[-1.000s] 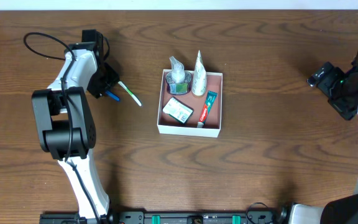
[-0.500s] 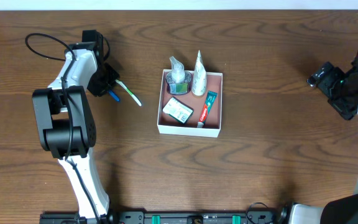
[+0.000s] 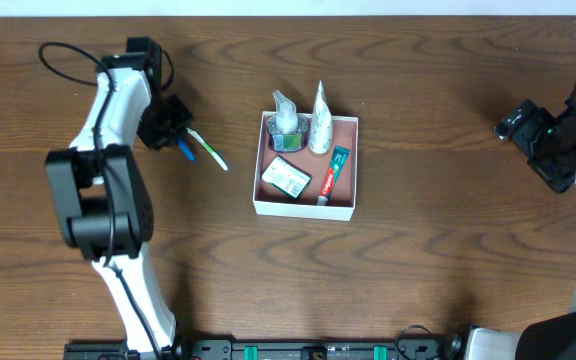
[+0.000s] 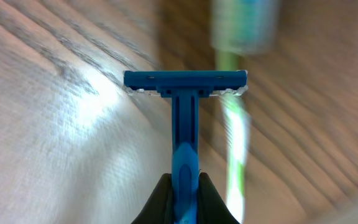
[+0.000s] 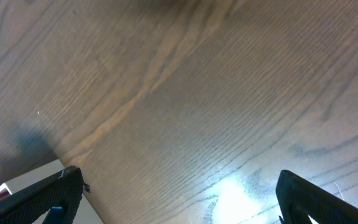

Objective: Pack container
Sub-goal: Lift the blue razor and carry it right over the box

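While the left gripper point(image 4: 184, 186) was clenched on the handle of a blue disposable razor point(image 4: 184, 124), its blade head pointed away from the fingers, out over the wooden table point(image 3: 438, 250). A green-white toothbrush point(image 3: 208, 150) lay on the table just beside the razor, apart from it. The container point(image 3: 303, 209) stood in the middle of the table, to the robot's right of this gripper and a little closer to the arm bases. It already held a toothpaste tube point(image 3: 334, 168), a green-white packet point(image 3: 288, 177) and two upright toiletries at its far wall. The razor's long axis pointed more toward the arm bases than toward the container. The right gripper point(image 5: 179, 196) hung wide open and empty, well apart at the right edge, so the left arm was clearly the nearer one. I judged that the next move was a further lift before the carry to the container.
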`<state>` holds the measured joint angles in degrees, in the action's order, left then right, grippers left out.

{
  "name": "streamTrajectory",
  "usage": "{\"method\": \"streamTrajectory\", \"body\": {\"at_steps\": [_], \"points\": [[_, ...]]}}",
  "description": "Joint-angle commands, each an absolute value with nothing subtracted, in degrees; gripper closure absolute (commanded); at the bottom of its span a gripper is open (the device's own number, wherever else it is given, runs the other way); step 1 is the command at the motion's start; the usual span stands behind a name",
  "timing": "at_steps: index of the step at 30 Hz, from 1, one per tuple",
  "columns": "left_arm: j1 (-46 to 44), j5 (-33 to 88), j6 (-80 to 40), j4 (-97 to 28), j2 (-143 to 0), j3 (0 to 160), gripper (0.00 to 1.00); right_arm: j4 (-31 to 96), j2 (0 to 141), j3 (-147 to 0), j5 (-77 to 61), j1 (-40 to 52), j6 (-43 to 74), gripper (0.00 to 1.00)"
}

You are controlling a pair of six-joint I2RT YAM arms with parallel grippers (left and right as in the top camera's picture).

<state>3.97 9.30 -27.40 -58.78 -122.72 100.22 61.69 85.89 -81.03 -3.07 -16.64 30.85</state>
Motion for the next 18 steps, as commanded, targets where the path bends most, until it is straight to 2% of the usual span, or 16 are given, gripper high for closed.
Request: {"method": "streamTrajectory", "body": {"at_steps": [1, 10, 18], "points": [[3.9, 13.2, -19.0, -60.9, -113.3, 102.2, 0.94, 61.7, 86.3, -81.6, -3.3, -16.9, 31.4, 0.01], [-3.1, 13.1, -3.9, -70.9, -98.3, 102.2, 0.94, 61.7, 86.3, -81.6, -3.3, -16.9, 31.4, 0.01], [-13.5, 13.1, 8.5, -73.5, -95.5, 101.8, 0.94, 61.7, 86.3, -81.6, -3.3, -16.9, 31.4, 0.01]]}}
